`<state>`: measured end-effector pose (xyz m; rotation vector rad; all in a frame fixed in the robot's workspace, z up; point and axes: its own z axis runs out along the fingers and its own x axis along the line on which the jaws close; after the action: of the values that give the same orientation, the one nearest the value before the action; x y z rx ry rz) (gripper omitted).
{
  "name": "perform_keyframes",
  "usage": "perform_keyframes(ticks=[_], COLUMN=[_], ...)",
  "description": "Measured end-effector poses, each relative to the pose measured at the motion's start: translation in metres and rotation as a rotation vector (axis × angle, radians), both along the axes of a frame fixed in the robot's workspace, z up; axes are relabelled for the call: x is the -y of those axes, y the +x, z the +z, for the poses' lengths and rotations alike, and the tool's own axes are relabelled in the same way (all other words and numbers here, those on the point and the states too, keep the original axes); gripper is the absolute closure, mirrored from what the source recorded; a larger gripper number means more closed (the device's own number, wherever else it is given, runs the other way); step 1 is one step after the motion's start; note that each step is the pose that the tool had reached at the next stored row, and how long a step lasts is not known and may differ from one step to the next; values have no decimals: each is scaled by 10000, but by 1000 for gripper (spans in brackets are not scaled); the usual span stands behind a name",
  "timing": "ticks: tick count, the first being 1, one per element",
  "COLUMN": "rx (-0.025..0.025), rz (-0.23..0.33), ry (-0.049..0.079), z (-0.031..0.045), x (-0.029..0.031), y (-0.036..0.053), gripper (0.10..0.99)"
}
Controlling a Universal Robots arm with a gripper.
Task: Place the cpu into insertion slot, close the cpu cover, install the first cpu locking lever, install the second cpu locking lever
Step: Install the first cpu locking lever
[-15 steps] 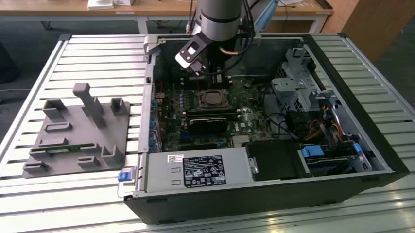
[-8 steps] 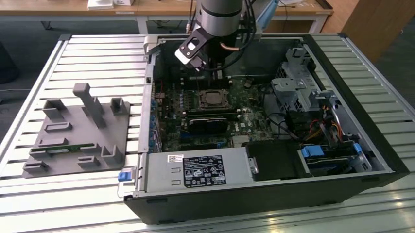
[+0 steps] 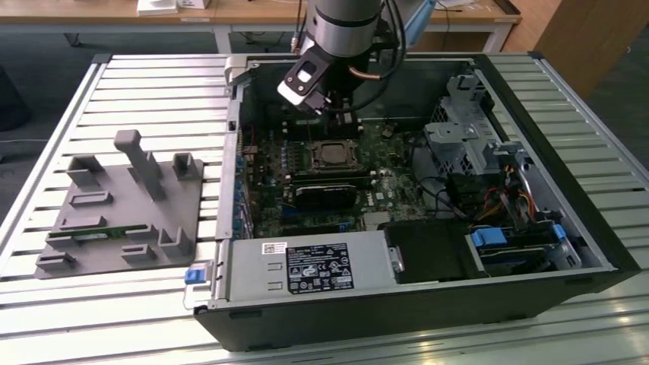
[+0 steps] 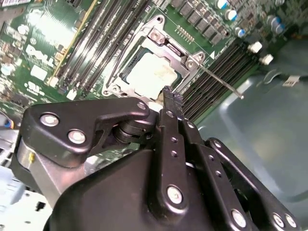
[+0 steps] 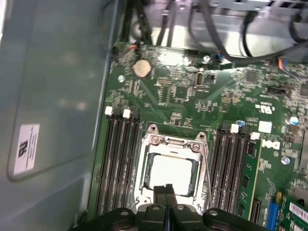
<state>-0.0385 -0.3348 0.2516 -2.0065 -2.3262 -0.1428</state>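
case [image 3: 568, 251]: open, lying on the slatted table [image 3: 61, 114]; in the exterior view a grey fixture [image 3: 121, 205] sits at 9 o'clock of it.
gripper [image 5: 167, 190]: clenched on nothing, tips near the rim of the insertion slot [image 3: 332, 154]; in the exterior view it hangs at 12 o'clock of that slot.
cpu cover [image 5: 174, 142]: silver frame, apparently lying flat over the chip. Probably thin stiff sheet, best pressed on its rim.
cpu [image 4: 147, 74]: seated in the insertion slot, pale face showing through the cover's window. Likely light, rigid, delicate underneath.
locking lever [image 4: 219, 82]: thin rod jutting over the memory slots [image 4: 224, 60], seemingly unlatched. Likely springy and slippery; take it near the free end.
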Motion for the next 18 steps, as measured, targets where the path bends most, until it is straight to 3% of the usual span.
perform_keyframes(ticks=[18], rx=[1], rz=[3230], ry=[0], z=[-1], x=[0], y=[0], gripper=[969])
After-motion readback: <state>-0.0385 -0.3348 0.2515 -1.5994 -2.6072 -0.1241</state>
